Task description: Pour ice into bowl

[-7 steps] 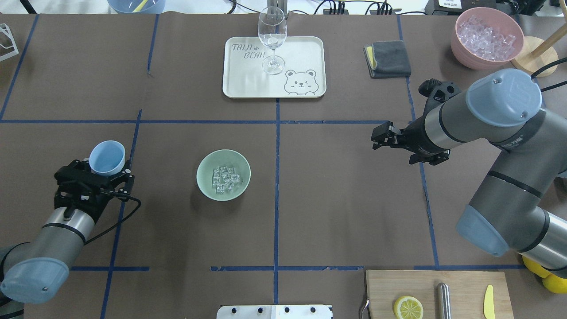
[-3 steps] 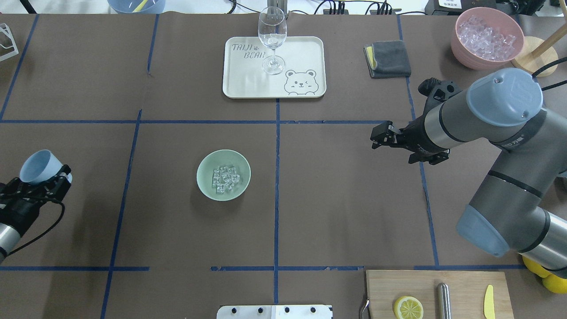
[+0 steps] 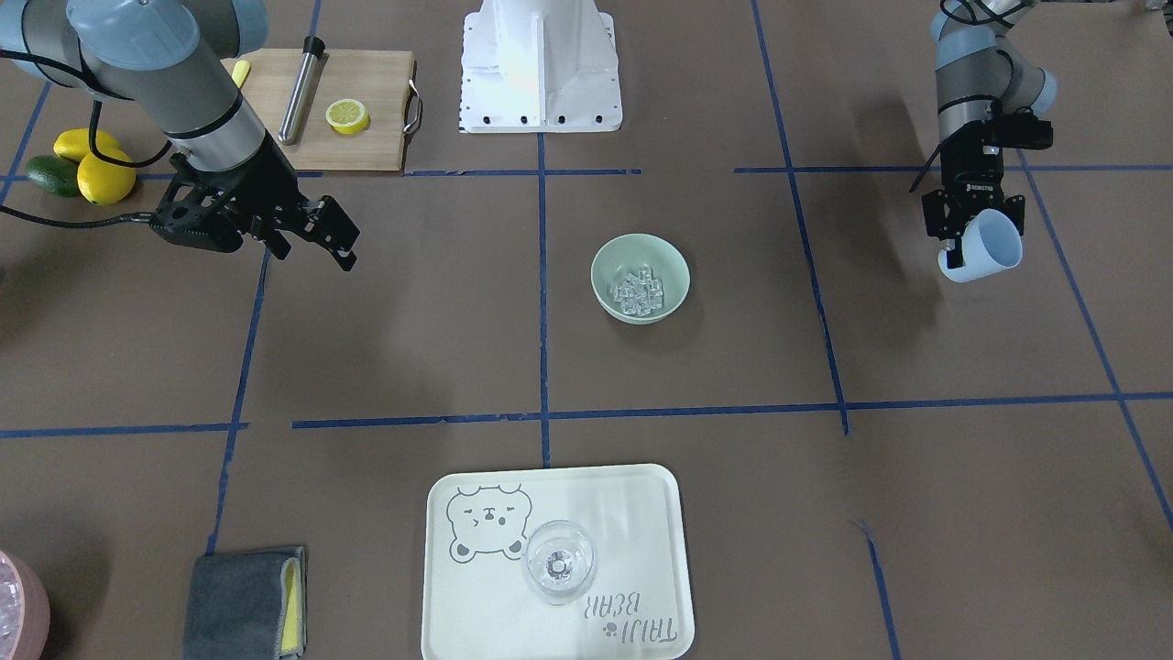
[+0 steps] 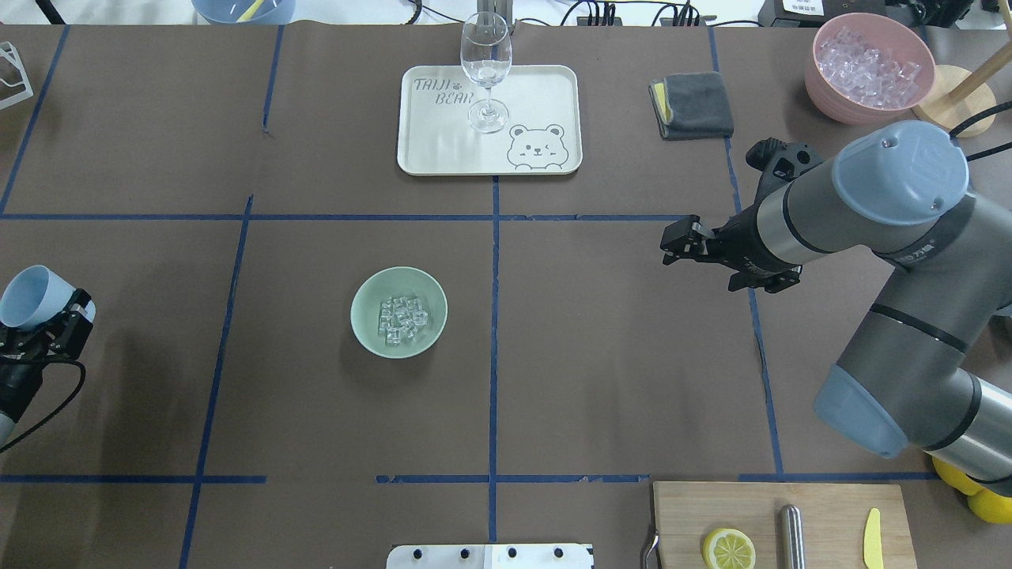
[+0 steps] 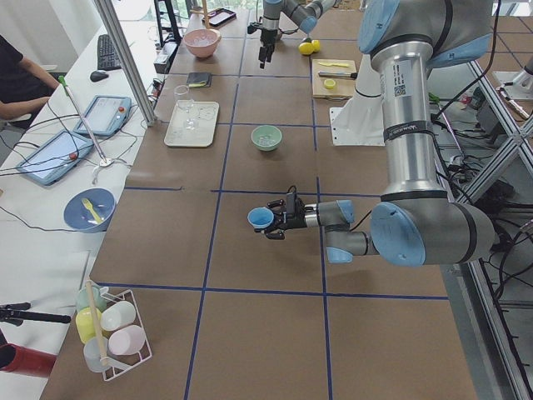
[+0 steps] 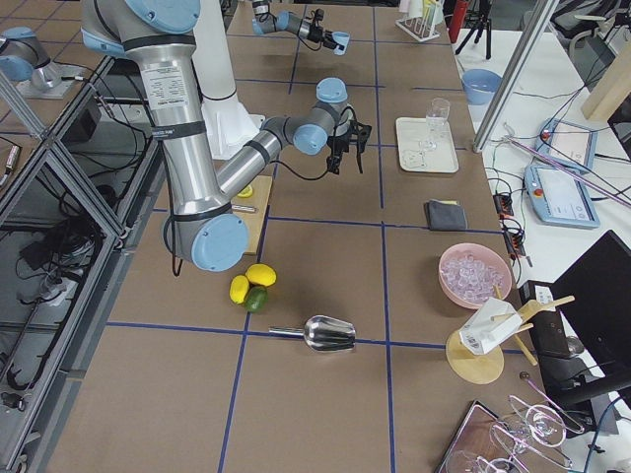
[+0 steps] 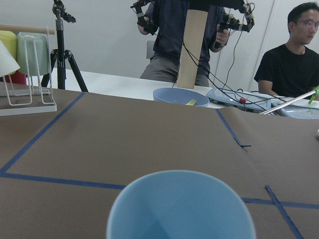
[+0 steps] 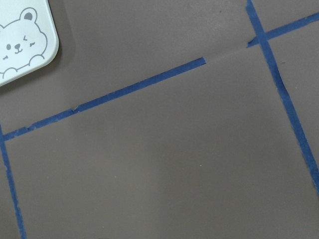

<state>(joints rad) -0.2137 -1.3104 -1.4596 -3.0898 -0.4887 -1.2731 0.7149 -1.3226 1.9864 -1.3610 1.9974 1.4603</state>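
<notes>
The mint-green bowl [image 4: 364,304] [image 3: 675,266] stands left of the table's middle, and it also shows in the exterior left view [image 5: 266,137]. The ice [image 4: 402,319] [image 3: 639,291] lies as a small heap of clear cubes inside it. My left gripper [image 4: 43,314] [image 3: 970,236] is far to the bowl's left, near the top view's left edge. It is shut on a light blue cup [image 4: 26,296] [image 3: 985,246] [image 7: 182,206], which is tilted and looks empty. My right gripper [image 4: 680,243] [image 3: 332,240] hangs open and empty above the table, well to the bowl's right.
A cream tray [image 4: 545,95] with a wine glass [image 4: 485,67] stands at the back centre. A grey cloth [image 4: 694,104] and a pink bowl of ice cubes [image 4: 870,67] are back right. A cutting board [image 4: 783,521] with a lemon half [image 4: 728,548] is front right.
My left gripper has carried the blue cup leftward, away from the bowl, to the top view's left edge. The ice lies still in the bowl. The right arm has not moved.
</notes>
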